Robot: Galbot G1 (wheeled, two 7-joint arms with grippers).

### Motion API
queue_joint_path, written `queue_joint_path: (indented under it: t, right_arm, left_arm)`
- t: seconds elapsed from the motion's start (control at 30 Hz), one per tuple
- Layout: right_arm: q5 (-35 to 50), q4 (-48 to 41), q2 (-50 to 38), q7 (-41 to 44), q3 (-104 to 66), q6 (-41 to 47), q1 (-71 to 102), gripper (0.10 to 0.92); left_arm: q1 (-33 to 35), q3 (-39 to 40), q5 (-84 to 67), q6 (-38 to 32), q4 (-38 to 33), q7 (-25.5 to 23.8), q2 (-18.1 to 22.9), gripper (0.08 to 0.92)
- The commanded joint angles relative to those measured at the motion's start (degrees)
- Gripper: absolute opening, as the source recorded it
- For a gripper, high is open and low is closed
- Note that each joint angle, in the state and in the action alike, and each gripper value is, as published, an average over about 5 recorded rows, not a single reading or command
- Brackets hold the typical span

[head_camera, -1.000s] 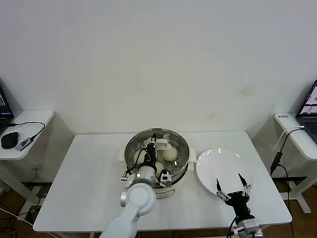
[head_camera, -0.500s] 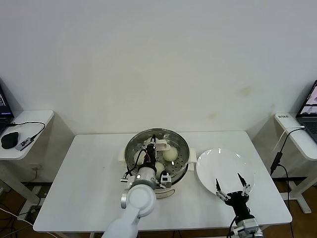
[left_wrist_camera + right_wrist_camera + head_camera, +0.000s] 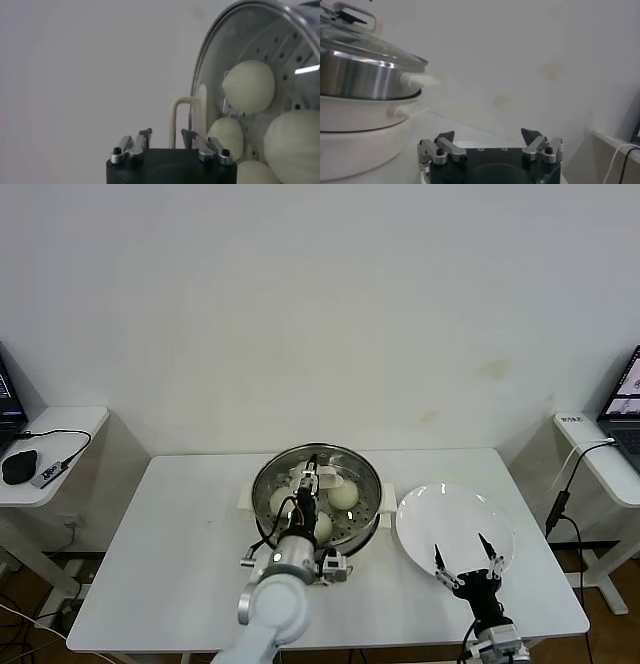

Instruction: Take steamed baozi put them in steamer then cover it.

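Glass cover (image 3: 317,484) seated on steamer (image 3: 368,502) at frame centre, baozi (image 3: 343,495) visible beneath. Left gripper (image 3: 313,481) parted astride cream handle (image 3: 189,122), not clamped. Right gripper (image 3: 467,557) spread wide over white plate (image 3: 440,509) at lower right; bare tabletop (image 3: 180,534) at left.

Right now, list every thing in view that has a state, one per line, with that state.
cover: set on the steamer, handle free of the fingers.
steamer: covered, standing on the table.
steamed baozi: inside the steamer, under the glass.
plate: empty, beside the steamer.
left gripper: open, above the cover's handle.
right gripper: open, holding nothing, over the plate's near edge.
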State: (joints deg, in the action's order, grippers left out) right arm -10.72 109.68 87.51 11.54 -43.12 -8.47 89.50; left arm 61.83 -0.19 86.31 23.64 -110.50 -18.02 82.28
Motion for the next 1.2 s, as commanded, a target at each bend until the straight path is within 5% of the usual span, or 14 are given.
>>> queue_joint_path:
  t: [0.03, 0.17, 0.3, 0.47, 0.7, 1.2]
  right_arm:
    - [0.46, -0.09, -0.36, -0.03, -0.52, 0.02, 0.04, 0.823]
    - [2.16, -0.06, -0.99, -0.14, -0.69, -0.10, 0.11, 0.823]
    - [6.76, -0.09, -2.58, -0.56, 0.45, -0.20, 0.56, 0.823]
    - [10.13, 1.12, -5.42, -1.85, 2.01, -0.74, 2.70, 0.823]
    - [14.57, 3.75, -11.88, -3.38, 3.15, -0.84, 9.64, 0.823]
    - [18.98, 6.30, -14.72, -4.78, 8.03, -0.17, 17.17, 0.823]
  left_arm:
    - [14.43, -2.30, -5.40, -1.39, -18.25, 2.92, -5.78, 0.663]
    - [25.47, -6.16, -16.88, -3.04, -25.92, 8.38, -8.42, 0.770]
    - [33.84, -13.25, -42.39, -7.03, -29.30, 20.76, -9.97, 0.817]
    - [38.31, -26.99, -80.27, -22.44, -24.88, 33.38, -7.71, 0.823]
    - [47.08, -34.02, -100.66, -30.39, -19.75, 34.70, -6.50, 0.823]
    - [53.65, -32.07, -97.48, -39.30, -14.34, 32.75, -3.55, 0.823]
